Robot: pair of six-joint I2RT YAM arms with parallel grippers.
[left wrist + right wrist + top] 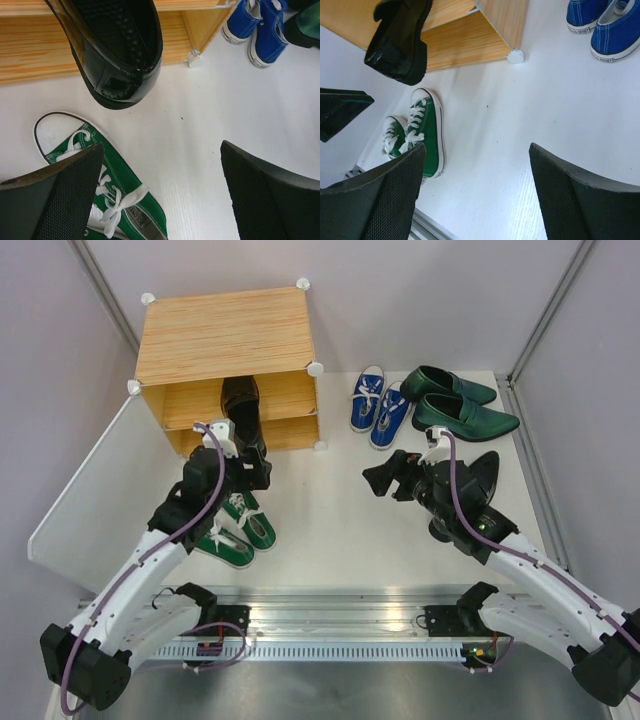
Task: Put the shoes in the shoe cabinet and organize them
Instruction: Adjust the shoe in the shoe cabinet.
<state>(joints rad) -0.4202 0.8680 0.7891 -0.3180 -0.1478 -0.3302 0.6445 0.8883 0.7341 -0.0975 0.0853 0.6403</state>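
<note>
The left gripper [161, 145] and right gripper [476, 146] are held wide, nothing gripped; green sneakers [119, 172] are seen beneath the left one.

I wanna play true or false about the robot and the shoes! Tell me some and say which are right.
1. The blue sneakers sit beside the shoe cabinet. True.
2. The green sneakers are inside the cabinet. False: they lie on the table by the left arm.
3. A black boot pokes out of the cabinet's front. True.
4. The left claw grips a sneaker. False: it is open and holds nothing.
</note>
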